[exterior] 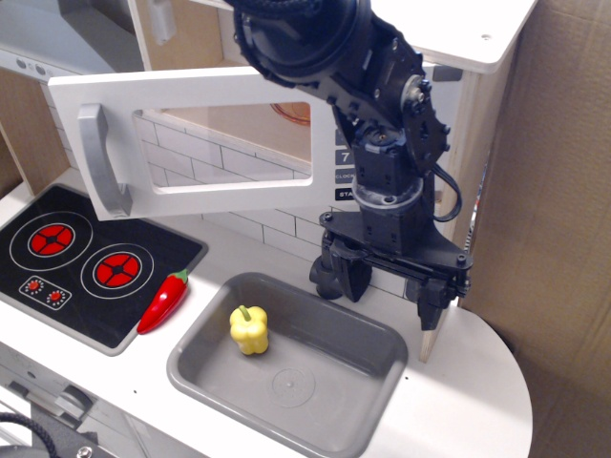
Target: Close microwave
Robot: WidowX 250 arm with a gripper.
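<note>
The white toy microwave is mounted above the counter with its door point(205, 95) swung wide open toward the left. The door has a clear window and a grey bar handle point(101, 158) at its left end. The black keypad point(344, 177) is mostly hidden behind my arm. My black gripper point(384, 296) points down over the back right of the counter, below and to the right of the door's hinge side. Its fingers point(430, 307) are spread apart and hold nothing. It does not touch the door.
A grey sink point(315, 396) holds a yellow bell pepper point(249, 329). A red chili point(164, 301) lies between the sink and the black stovetop point(76, 262). A grey range hood point(48, 38) is at the top left. A cardboard wall point(563, 191) stands to the right.
</note>
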